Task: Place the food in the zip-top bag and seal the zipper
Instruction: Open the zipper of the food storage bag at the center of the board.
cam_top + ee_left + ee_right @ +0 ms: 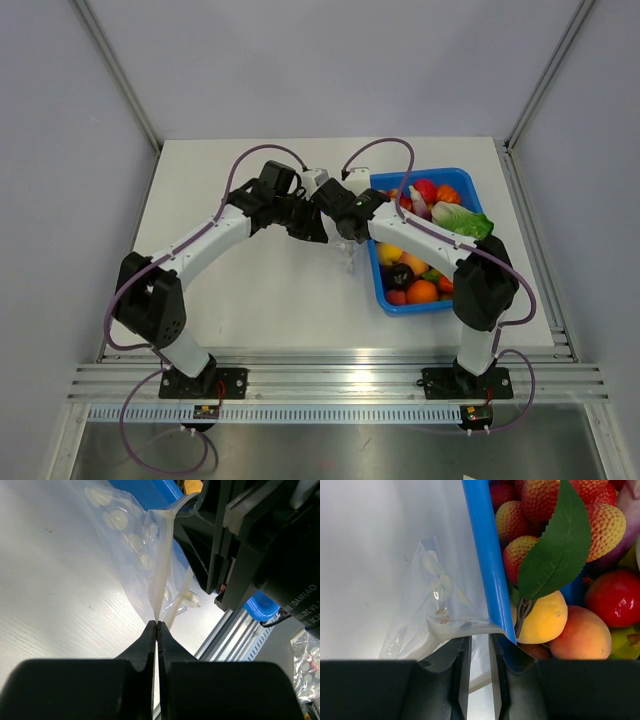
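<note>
**A:** Entry one, zip-top bag (427, 597): where is it, and how is it held?

**B:** It is listed between the two arms, just beside the blue tray (428, 305) and lifted above the surface (260, 290) by its mouth edge. The left fingers (150, 636) are pressed together and clamped on that edge. The right fingers (462, 662) are recorded as slightly apart. The zipper (465, 628) lies across their tips, and no pinch on it is seen.

**A:** Entry two, food (401, 274)?

**B:** It is listed inside the tray, a small dark round piece among the brighter toy fruits (580, 630). Nothing is seen inside the bag, so loading is judged not yet begun.

**A:** Entry three, hazards?

**B:** Three are noted.
- With only one side gripped, the mouth is likely to hang flat, and a fruit could be pushed against closed film.
- If the right fingers are shut carelessly, both layers may be caught together and the opening lost.
- The film sits against the tray wall, so it could be snagged there and pulled out of the left fingers.
</note>
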